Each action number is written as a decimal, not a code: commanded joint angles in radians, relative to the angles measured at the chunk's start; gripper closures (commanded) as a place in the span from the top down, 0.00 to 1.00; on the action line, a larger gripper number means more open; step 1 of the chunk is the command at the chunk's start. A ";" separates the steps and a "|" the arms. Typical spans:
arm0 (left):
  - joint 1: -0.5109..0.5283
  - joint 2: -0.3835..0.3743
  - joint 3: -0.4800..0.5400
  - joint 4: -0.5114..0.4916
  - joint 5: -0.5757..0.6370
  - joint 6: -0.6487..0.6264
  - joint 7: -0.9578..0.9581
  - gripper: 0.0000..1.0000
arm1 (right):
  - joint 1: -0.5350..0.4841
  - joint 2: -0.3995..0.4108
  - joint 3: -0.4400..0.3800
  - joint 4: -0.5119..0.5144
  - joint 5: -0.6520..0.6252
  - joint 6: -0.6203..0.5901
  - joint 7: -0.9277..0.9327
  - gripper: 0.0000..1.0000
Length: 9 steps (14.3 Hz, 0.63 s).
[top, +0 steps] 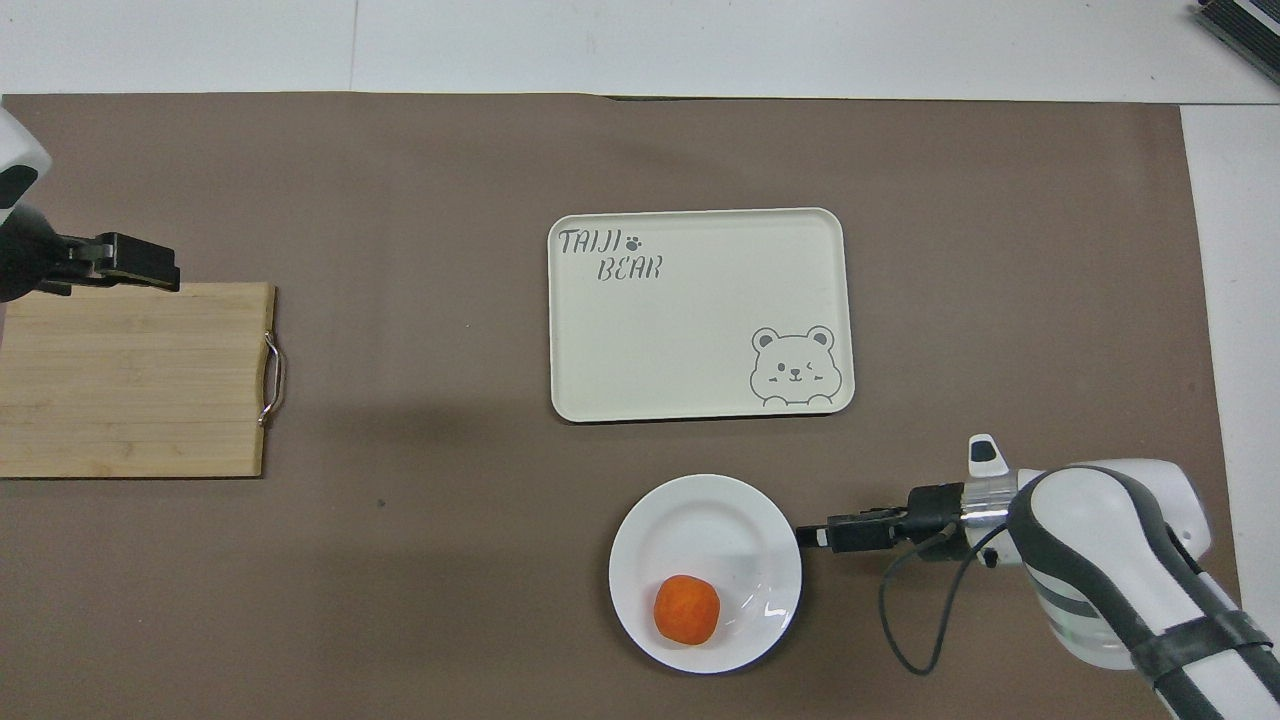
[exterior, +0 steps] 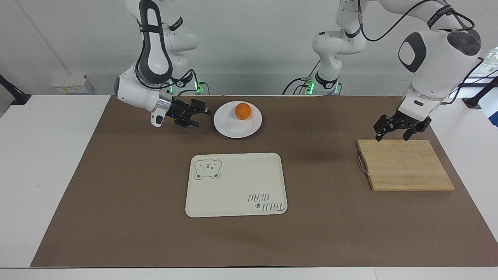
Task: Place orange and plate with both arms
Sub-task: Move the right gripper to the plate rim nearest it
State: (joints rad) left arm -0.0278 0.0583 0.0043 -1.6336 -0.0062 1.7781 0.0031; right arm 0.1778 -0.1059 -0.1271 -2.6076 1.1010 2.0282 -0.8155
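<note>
The glossy white round plate (exterior: pixel 237 119) lies on the brown mat (exterior: pixel 116 186) that covers the white worktop (exterior: pixel 42 155), near the edge where the robots stand and about midway along it. The small bright-orange fruit (exterior: pixel 242 111), the orange, sits on the plate, off centre toward the robots' edge.

The right gripper (exterior: pixel 199 115) is low over the mat just beside the plate's rim, on the side toward the right arm's end of the worktop. Its jaws are spread and point at the rim; contact with the rim cannot be confirmed.

The left gripper (exterior: pixel 393 134) hangs over the far edge of the rectangular bamboo cutting board (exterior: pixel 404 165), near the left arm's end of the worktop. Its jaws are spread and hold nothing.

The cream rectangular tray with a bear drawing (exterior: pixel 236 184) lies at mid-worktop, farther from the robots than the plate, with a strip of bare mat between them. Open mat separates tray and cutting board, and more lies toward the right arm's end.
</note>
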 commanded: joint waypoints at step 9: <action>0.045 -0.011 -0.047 0.123 0.015 -0.178 0.050 1.00 | 0.127 0.011 -0.002 -0.110 0.174 0.093 -0.042 1.00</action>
State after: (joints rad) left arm 0.0088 0.0388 -0.0295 -1.5271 -0.0057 1.6184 0.0249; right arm 0.3072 -0.0674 -0.1270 -2.6836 1.2389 2.1136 -0.8356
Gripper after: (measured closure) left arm 0.000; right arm 0.000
